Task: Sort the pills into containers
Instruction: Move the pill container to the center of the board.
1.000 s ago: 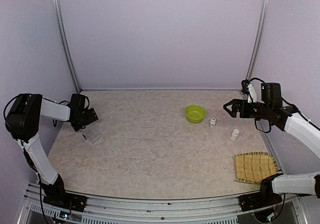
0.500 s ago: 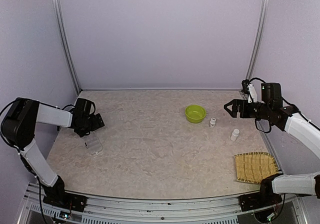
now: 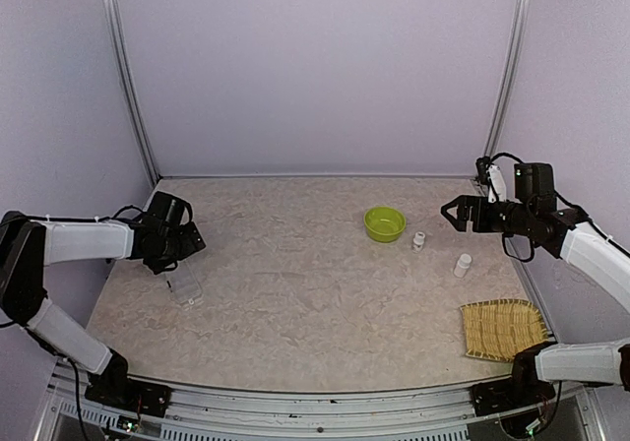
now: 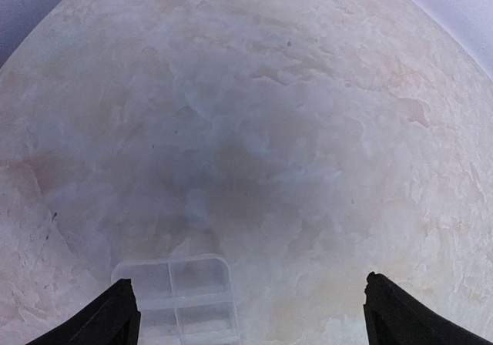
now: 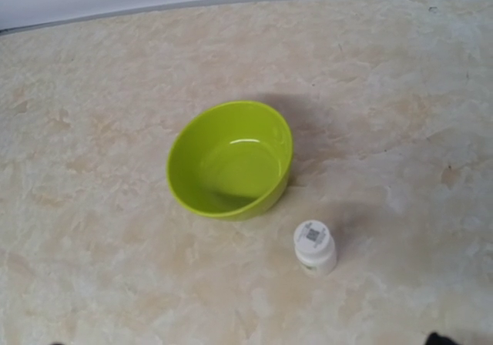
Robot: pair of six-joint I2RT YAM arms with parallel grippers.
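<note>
I have the left tool (image 3: pixel 190 237) with its fingers spread wide and nothing pinched between them. In its wrist view the flat, clear plastic pill box with small square compartments (image 4: pixel 177 299) lies on the mottled beige surface (image 3: pixel 295 313), below the tool. It appears there between the fingers, nearer the left-hand one, though I cannot tell whether they touch. From the overhead camera the box (image 3: pixel 184 288) sits just on the near side of that tool. I cannot make out any pills at this size in any view, and I cannot tell whether the lid is shut. My right tool (image 3: pixel 448 212) is off the surface with its fingers also spread and gripping nothing. Ahead of it sits the lime-green round bowl (image 5: pixel 229 160), with a small white capped bottle (image 5: pixel 314 246) upright just beside the bowl. A second small white bottle (image 3: pixel 462 264) stands nearer that tool, toward me. A woven straw-coloured tray (image 3: pixel 502 328) lies farther toward me again, well apart from the bowl.
</note>
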